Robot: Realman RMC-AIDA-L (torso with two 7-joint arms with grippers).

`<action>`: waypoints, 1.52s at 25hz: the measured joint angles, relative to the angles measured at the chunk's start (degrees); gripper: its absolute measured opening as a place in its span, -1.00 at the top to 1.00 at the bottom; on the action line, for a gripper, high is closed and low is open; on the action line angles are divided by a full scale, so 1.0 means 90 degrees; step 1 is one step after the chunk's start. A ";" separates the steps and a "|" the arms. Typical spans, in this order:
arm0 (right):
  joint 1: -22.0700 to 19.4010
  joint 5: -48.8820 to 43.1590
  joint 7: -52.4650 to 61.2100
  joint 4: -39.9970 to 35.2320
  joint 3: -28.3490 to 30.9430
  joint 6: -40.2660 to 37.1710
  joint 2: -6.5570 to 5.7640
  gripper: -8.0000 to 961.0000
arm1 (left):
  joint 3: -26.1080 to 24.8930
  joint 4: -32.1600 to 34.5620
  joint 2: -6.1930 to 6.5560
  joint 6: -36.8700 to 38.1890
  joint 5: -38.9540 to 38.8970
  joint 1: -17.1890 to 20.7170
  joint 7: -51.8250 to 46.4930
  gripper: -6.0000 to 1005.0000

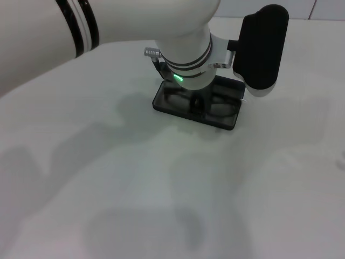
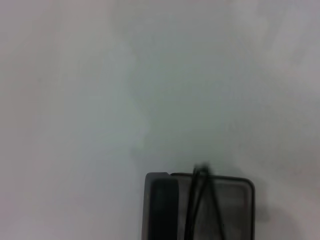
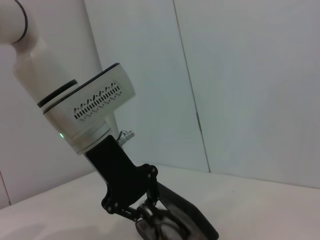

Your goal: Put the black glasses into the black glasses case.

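White tabletop (image 1: 161,205) fills the head view, and pale wall panels (image 3: 240,90) are seen behind it in the right wrist view.

The left arm (image 1: 108,27) is extended from 10 o'clock toward the centre, with the left gripper (image 1: 197,103) lowered into the black glasses case (image 1: 161,102). The case lies open at about 12 o'clock from the table centre. The black glasses (image 1: 221,108) are seen inside the case, resting against the grey lining. The right gripper is not seen in any view.

In the right wrist view, the left gripper (image 3: 150,212) is seen with its fingers drawn close together at the glasses (image 3: 167,227). Whether the frame is pinched or already released cannot be told.

Risks are judged as follows:
- If the frame is gripped when the arm rises, the glasses may be lifted out of the case.
- If the fingers are pressed downward, the thin frame or a lens may be bent or scratched.
- The case may be dragged across the table, since it is not held.

The far half of the case is hidden by the wrist in the head view. In the left wrist view, only one end of the case (image 2: 200,210) and the slim temple arms (image 2: 200,200) are visible.
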 joint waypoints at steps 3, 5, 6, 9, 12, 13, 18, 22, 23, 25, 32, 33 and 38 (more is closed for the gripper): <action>0.0000 0.0012 0.0000 0.0000 0.0000 -0.0021 0.0000 0.56 | 0.0001 -0.0010 -0.0001 -0.0002 0.0002 0.0005 0.0017 0.76; -0.0001 0.0013 0.0000 0.0000 0.0000 -0.0026 0.0000 0.56 | 0.0001 -0.0048 -0.0001 -0.0027 0.0010 0.0007 0.0019 0.76; -0.0001 0.0014 0.0000 0.0000 0.0000 -0.0026 0.0000 0.56 | 0.0001 -0.0062 -0.0001 -0.0045 0.0032 0.0009 0.0018 0.76; -0.0001 0.0016 0.0000 0.0000 0.0000 -0.0026 0.0000 0.56 | 0.0001 -0.0075 0.0000 -0.0086 0.0111 0.0021 -0.0013 0.73; -0.0001 0.0017 0.0000 0.0000 0.0000 -0.0026 0.0000 0.56 | 0.0001 -0.0035 -0.0001 -0.0090 0.0136 0.0029 -0.0065 0.70; -0.0001 0.0018 0.0000 0.0000 0.0000 -0.0027 0.0000 0.56 | 0.0001 -0.0003 0.0000 -0.0090 0.0144 0.0031 -0.0104 0.70; 0.0000 0.0023 0.0000 0.0000 0.0000 -0.0038 -0.0001 0.56 | 0.0001 0.0151 0.0000 0.0003 0.0152 0.0056 -0.0230 0.66; 0.0000 0.0046 0.0001 0.0000 0.0000 -0.0050 -0.0001 0.56 | -0.0085 0.0735 0.0014 0.0463 0.0154 0.0211 -0.0480 0.66; 0.0000 0.0048 0.0002 0.0000 0.0000 -0.0053 0.0000 0.56 | -0.0152 0.0954 0.0021 0.0541 0.0150 0.0296 -0.0546 0.66; 0.0000 0.0057 0.0003 0.0000 0.0001 -0.0062 -0.0001 0.56 | -0.0336 0.1382 0.0029 0.0621 0.0153 0.0492 -0.0671 0.66; 0.0026 0.0071 0.0042 0.0000 0.0010 -0.0222 0.0022 0.56 | -0.1525 0.2331 0.0020 -0.0076 0.0039 0.1290 -0.0919 0.67; 0.0023 0.0086 0.0045 0.0000 0.0011 -0.0249 0.0032 0.56 | -0.1673 0.2317 0.0027 -0.0356 -0.0031 0.1402 -0.0939 0.67; 0.0008 0.0127 0.0061 0.0000 0.0011 -0.0324 0.0076 0.56 | -0.2007 0.1702 0.0053 -0.1559 -0.0364 0.1740 -0.0811 0.67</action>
